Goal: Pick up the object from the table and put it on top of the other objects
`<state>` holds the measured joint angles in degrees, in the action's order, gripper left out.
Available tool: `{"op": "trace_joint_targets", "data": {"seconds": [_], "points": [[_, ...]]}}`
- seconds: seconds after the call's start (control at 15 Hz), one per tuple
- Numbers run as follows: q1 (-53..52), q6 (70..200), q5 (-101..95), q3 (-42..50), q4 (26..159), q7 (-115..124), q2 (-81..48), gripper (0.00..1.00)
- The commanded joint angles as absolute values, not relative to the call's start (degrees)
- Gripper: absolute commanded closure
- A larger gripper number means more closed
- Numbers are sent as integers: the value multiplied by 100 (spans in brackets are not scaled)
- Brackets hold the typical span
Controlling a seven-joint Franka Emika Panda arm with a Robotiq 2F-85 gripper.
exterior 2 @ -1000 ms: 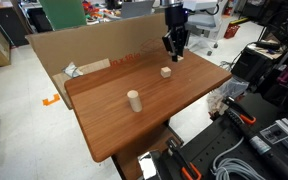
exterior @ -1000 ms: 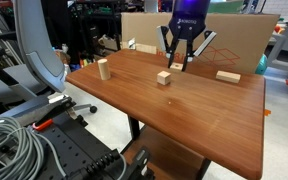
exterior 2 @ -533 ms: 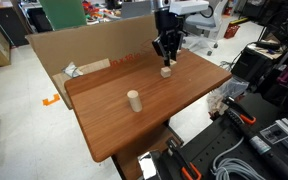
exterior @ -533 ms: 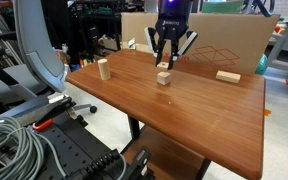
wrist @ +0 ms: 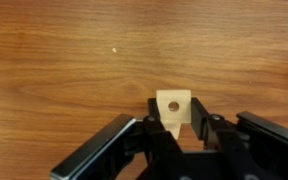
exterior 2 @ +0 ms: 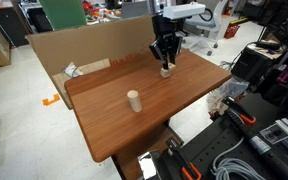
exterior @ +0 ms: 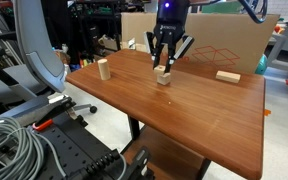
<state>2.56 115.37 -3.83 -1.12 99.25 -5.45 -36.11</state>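
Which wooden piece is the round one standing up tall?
The wooden cylinder, upright and alone. The bar lies flat; the spotted block sits in the end effector.

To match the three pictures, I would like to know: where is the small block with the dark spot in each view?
Exterior view: spotted block, upper middle, directly above the plain cube.
Exterior view: spotted block, upper right of centre, very small.
Wrist view: spotted block, lower centre, spot visible.
Shared landmark: the gripper holding it.

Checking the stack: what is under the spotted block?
In an exterior view a plain cube stands under the spotted block. In the wrist view the block hides most of it; only a pale corner shows just below.
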Motion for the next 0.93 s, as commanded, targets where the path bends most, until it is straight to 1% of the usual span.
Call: {"op": "trace_joint_targets", "data": {"seconds": [0.0, 0.6, 0.67, 0.73, 0.87], "points": [[194, 11258, -306, -44, 9512, -392, -3872, 91], [161, 11073, -340, -36, 9090, -281, -4161, 91], [156, 11037, -340, -36, 9069, -268, -4179, 41], [144, 11010, -356, -32, 9053, -255, -4201, 40], [130, 10941, -374, -30, 9039, -241, -4228, 27]]}}
